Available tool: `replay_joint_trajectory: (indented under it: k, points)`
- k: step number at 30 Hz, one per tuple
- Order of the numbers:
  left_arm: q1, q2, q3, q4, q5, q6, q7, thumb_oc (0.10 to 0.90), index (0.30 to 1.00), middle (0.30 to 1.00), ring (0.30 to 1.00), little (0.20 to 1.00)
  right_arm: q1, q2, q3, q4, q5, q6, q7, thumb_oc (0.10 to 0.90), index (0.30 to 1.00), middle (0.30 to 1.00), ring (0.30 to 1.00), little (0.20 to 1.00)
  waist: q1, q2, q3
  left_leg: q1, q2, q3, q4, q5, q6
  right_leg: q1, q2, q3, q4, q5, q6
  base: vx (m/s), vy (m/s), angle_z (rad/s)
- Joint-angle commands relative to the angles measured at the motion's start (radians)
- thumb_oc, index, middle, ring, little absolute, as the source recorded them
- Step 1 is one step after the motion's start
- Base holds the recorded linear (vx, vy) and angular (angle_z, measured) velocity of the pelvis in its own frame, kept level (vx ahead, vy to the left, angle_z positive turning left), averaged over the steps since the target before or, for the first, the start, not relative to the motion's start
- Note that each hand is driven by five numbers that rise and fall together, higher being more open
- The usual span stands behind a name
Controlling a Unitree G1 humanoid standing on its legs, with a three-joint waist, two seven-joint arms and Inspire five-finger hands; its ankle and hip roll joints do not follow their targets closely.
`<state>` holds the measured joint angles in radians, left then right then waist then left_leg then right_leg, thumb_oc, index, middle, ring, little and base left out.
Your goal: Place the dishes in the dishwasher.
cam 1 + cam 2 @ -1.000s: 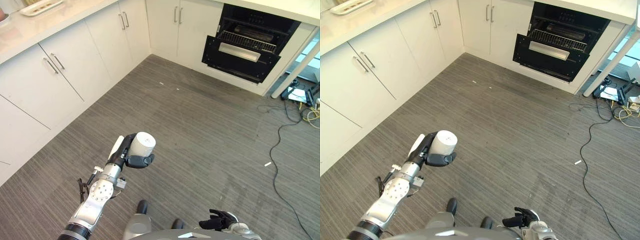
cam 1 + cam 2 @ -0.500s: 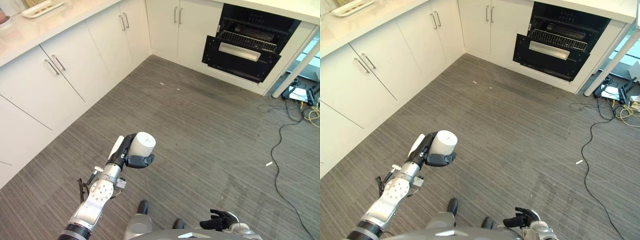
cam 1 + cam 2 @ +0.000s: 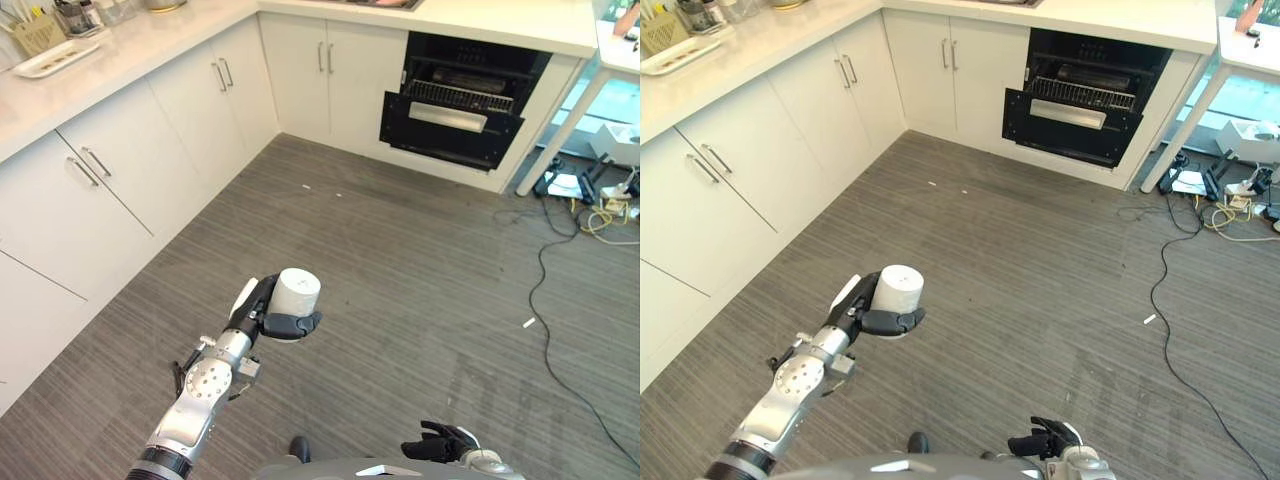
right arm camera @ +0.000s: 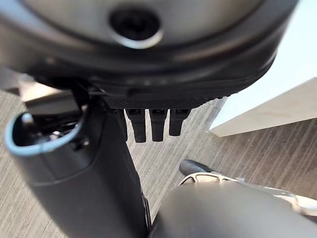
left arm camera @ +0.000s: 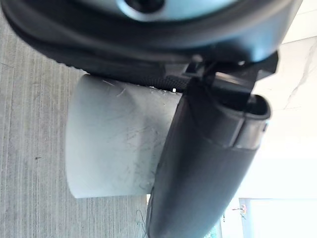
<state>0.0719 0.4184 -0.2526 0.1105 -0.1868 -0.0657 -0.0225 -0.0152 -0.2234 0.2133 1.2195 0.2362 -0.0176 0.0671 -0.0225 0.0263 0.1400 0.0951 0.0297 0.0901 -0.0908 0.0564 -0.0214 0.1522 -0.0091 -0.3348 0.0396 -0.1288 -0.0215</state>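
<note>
The white cup (image 3: 297, 291) sits upside down in the left hand (image 3: 262, 313), thumb and fingers curled round it, held up over the grey floor (image 3: 400, 260) in the middle of the kitchen. The right hand (image 3: 440, 442) hangs low by the body, fingers loosely curled on nothing. Ahead, well apart from the cup, the dishwasher (image 3: 455, 100) stands with its door dropped open and a wire rack (image 3: 458, 96) showing inside. White cabinets (image 3: 150, 150) line the left and far walls under a pale counter (image 3: 130, 45) bearing a tray (image 3: 48, 59). Cables (image 3: 590, 215) trail at the far right beside a table leg (image 3: 552, 133). The floor between cup and dishwasher lies open.
</note>
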Motion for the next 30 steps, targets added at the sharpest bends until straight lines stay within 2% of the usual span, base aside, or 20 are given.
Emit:
replay_joint_trajectory:
  k: [1, 4, 5, 7, 9, 10, 11, 12, 13, 15, 18, 20, 21, 23, 25, 26, 27, 28, 29, 30]
  points:
    - [-0.073, 0.042, 0.054, -0.113, -0.011, -0.061, 0.015, 0.4, 0.3, 0.3, 0.3, 0.3, -0.005, 0.03, -0.013, 0.023, -0.001, -0.012, -0.007, 0.8, 0.9, 0.9, 0.9, 0.9, 0.001, -0.041, -0.043, 0.038, -0.093, -0.021, 0.057, -0.14, 0.059, -0.131, -0.161, 0.087, 0.271, 0.102, 0.157, 0.06, 0.223, 0.31]
    - [-0.087, 0.037, 0.039, -0.098, -0.002, -0.059, 0.018, 0.4, 0.3, 0.3, 0.3, 0.3, -0.013, 0.032, -0.018, 0.037, -0.005, -0.01, -0.021, 0.8, 0.9, 0.9, 0.9, 0.9, -0.01, -0.033, -0.03, 0.057, -0.094, -0.059, 0.046, -0.141, 0.072, -0.212, -0.142, 0.129, 0.338, 0.135, 0.147, 0.11, 0.137, 0.48]
    - [-0.088, 0.041, 0.036, -0.097, 0.002, -0.058, 0.015, 0.4, 0.3, 0.3, 0.3, 0.3, -0.017, 0.029, -0.025, 0.041, -0.001, -0.012, -0.028, 0.8, 0.9, 0.9, 0.9, 0.9, -0.022, -0.03, -0.018, 0.073, -0.094, -0.084, 0.035, -0.142, 0.07, -0.274, -0.103, 0.167, 0.284, 0.132, 0.141, 0.16, 0.069, 0.79]
    - [-0.088, 0.04, 0.036, -0.098, 0.002, -0.058, 0.015, 0.4, 0.3, 0.3, 0.3, 0.3, -0.017, 0.029, -0.025, 0.041, -0.001, -0.012, -0.028, 0.8, 0.9, 0.9, 0.9, 0.9, -0.021, -0.028, -0.018, 0.076, -0.091, -0.083, 0.032, -0.144, 0.069, -0.27, -0.099, 0.166, 0.28, 0.132, 0.14, 0.15, 0.026, 0.43]
    - [-0.119, 0.044, 0.015, -0.094, 0.007, -0.062, 0.013, 0.4, 0.3, 0.3, 0.3, 0.3, -0.021, 0.015, -0.065, 0.063, 0.021, -0.012, -0.046, 0.8, 0.9, 0.9, 0.9, 0.9, -0.057, -0.027, 0.002, 0.116, -0.1, -0.147, 0.013, -0.163, 0.058, -0.362, -0.046, 0.23, 0.107, 0.175, 0.163, 0.38, 0.051, 0.54]
    - [-0.12, 0.043, 0.014, -0.093, 0.007, -0.062, 0.013, 0.4, 0.3, 0.3, 0.3, 0.3, -0.021, 0.015, -0.066, 0.064, 0.021, -0.012, -0.046, 0.8, 0.9, 0.9, 0.9, 0.9, -0.059, -0.024, 0.003, 0.118, -0.096, -0.15, 0.011, -0.164, 0.057, -0.356, -0.043, 0.226, 0.101, 0.176, 0.162, 0.32, 0.03, 1.08]
    - [-0.132, 0.045, 0.007, -0.092, 0.009, -0.063, 0.014, 0.4, 0.3, 0.3, 0.3, 0.3, -0.019, 0.012, -0.078, 0.072, 0.03, -0.011, -0.049, 0.8, 0.9, 0.9, 0.9, 0.9, -0.068, -0.025, 0.007, 0.132, -0.094, -0.162, 0.006, -0.173, 0.049, -0.365, -0.041, 0.209, 0.063, 0.189, 0.164, 0.35, -0.001, 0.87]
    - [-0.142, 0.046, 0.0, -0.09, 0.015, -0.061, 0.009, 0.4, 0.3, 0.3, 0.3, 0.3, -0.007, 0.015, -0.092, 0.086, 0.028, -0.005, -0.044, 0.8, 0.9, 0.9, 0.9, 0.9, -0.069, -0.031, 0.0, 0.154, -0.1, -0.164, 0.004, -0.199, 0.038, -0.368, -0.058, 0.109, 0.021, 0.203, 0.168, 0.34, -0.002, 0.83]
    - [-0.142, 0.046, 0.0, -0.09, 0.015, -0.061, 0.009, 0.4, 0.3, 0.3, 0.3, 0.3, -0.007, 0.015, -0.093, 0.086, 0.027, -0.006, -0.043, 0.8, 0.9, 0.9, 0.9, 0.9, -0.075, -0.03, 0.0, 0.154, -0.098, -0.17, 0.004, -0.199, 0.037, -0.364, -0.058, 0.102, 0.017, 0.204, 0.168, 0.37, -0.014, 0.44]
    - [-0.135, 0.045, 0.006, -0.091, 0.019, -0.056, 0.003, 0.4, 0.3, 0.3, 0.3, 0.3, 0.008, 0.014, -0.093, 0.101, 0.008, 0.0, -0.04, 0.8, 0.9, 0.9, 0.9, 0.9, -0.076, -0.038, -0.016, 0.186, -0.103, -0.157, 0.005, -0.218, 0.032, -0.331, -0.068, -0.015, 0.0, 0.197, 0.156, 0.46, -0.03, 0.58]
    - [-0.119, 0.032, 0.003, -0.08, 0.01, -0.06, 0.0, 0.4, 0.3, 0.3, 0.3, 0.3, 0.02, 0.004, -0.092, 0.111, -0.001, 0.003, -0.039, 0.8, 0.9, 0.9, 0.9, 0.9, -0.093, -0.022, -0.052, 0.219, -0.075, -0.165, 0.062, -0.185, 0.004, -0.315, -0.038, -0.011, 0.047, 0.171, 0.119, 0.47, -0.04, 0.43]
    - [-0.105, 0.043, 0.0, -0.089, 0.001, -0.06, -0.005, 0.4, 0.3, 0.3, 0.3, 0.3, 0.024, -0.002, -0.09, 0.106, 0.004, 0.002, -0.037, 0.8, 0.9, 0.9, 0.9, 0.9, -0.095, -0.013, -0.062, 0.189, -0.059, -0.144, 0.205, -0.119, -0.059, -0.275, -0.013, -0.001, 0.045, 0.142, 0.095, 0.5, -0.085, 0.17]
    - [-0.104, 0.054, 0.001, -0.097, 0.006, -0.054, -0.007, 0.4, 0.3, 0.3, 0.3, 0.3, 0.022, -0.003, -0.076, 0.097, 0.001, 0.001, -0.031, 0.8, 0.9, 0.9, 0.9, 0.9, -0.098, -0.022, -0.059, 0.126, -0.054, -0.119, 0.368, -0.054, -0.118, -0.249, -0.006, 0.013, 0.042, 0.135, 0.076, 0.35, -0.103, 0.1]
    - [-0.099, 0.081, 0.027, -0.106, -0.002, -0.053, 0.009, 0.4, 0.3, 0.3, 0.3, 0.3, -0.001, -0.017, -0.044, 0.069, 0.002, -0.001, -0.042, 0.8, 0.9, 0.9, 0.9, 0.9, -0.056, -0.048, -0.015, -0.041, -0.075, -0.113, 0.709, 0.032, -0.169, -0.199, -0.001, 0.053, 0.05, 0.102, 0.041, 0.31, -0.118, 0.0]
    - [-0.099, 0.091, 0.032, -0.098, 0.001, -0.055, 0.031, 0.4, 0.3, 0.3, 0.3, 0.3, -0.016, -0.022, -0.042, 0.074, 0.0, 0.001, -0.058, 0.8, 0.9, 0.9, 0.9, 0.9, -0.029, -0.086, 0.01, -0.167, -0.084, -0.087, 0.838, -0.025, -0.109, -0.17, -0.014, 0.094, 0.052, 0.083, 0.032, 0.34, -0.08, -0.62]
    - [-0.094, 0.086, 0.03, -0.104, 0.0, -0.053, 0.028, 0.4, 0.3, 0.3, 0.3, 0.3, -0.022, -0.021, -0.043, 0.077, 0.003, 0.0, -0.057, 0.8, 0.9, 0.9, 0.9, 0.9, -0.021, -0.098, 0.01, -0.201, -0.033, -0.049, 0.799, -0.06, -0.074, -0.144, -0.021, 0.105, 0.041, 0.085, 0.04, 0.53, -0.014, -1.06]
    - [-0.085, 0.083, 0.029, -0.117, -0.001, -0.048, 0.015, 0.4, 0.3, 0.3, 0.3, 0.3, -0.012, -0.017, -0.046, 0.075, 0.004, -0.001, -0.051, 0.8, 0.9, 0.9, 0.9, 0.9, -0.014, -0.111, 0.003, -0.226, 0.036, 0.003, 0.676, -0.09, -0.05, -0.106, -0.038, 0.106, 0.017, 0.076, 0.054, 0.56, 0.061, -0.82]
    - [-0.078, 0.084, 0.033, -0.125, -0.003, -0.048, 0.007, 0.4, 0.3, 0.3, 0.3, 0.3, -0.01, -0.018, -0.048, 0.074, 0.002, -0.002, -0.053, 0.8, 0.9, 0.9, 0.9, 0.9, -0.004, -0.113, -0.001, -0.211, 0.069, 0.043, 0.544, -0.111, -0.033, -0.078, -0.048, 0.112, 0.001, 0.071, 0.064, 0.71, 0.259, -0.66]
    - [-0.072, 0.089, 0.046, -0.119, 0.009, -0.051, 0.011, 0.4, 0.3, 0.3, 0.3, 0.3, -0.009, -0.024, -0.034, 0.076, -0.015, -0.004, -0.049, 0.8, 0.9, 0.9, 0.9, 0.9, 0.021, -0.105, -0.008, -0.217, 0.102, 0.029, 0.253, -0.056, -0.047, -0.032, -0.044, 0.138, -0.021, 0.039, 0.083, 0.49, 0.24, -0.37]
    - [-0.072, 0.088, 0.046, -0.119, 0.009, -0.051, 0.011, 0.4, 0.3, 0.3, 0.3, 0.3, -0.01, -0.025, -0.034, 0.076, -0.016, -0.004, -0.049, 0.8, 0.9, 0.9, 0.9, 0.9, 0.022, -0.107, -0.009, -0.211, 0.099, 0.032, 0.236, -0.044, -0.047, -0.033, -0.045, 0.139, -0.022, 0.042, 0.082, 0.48, 0.265, -0.33]
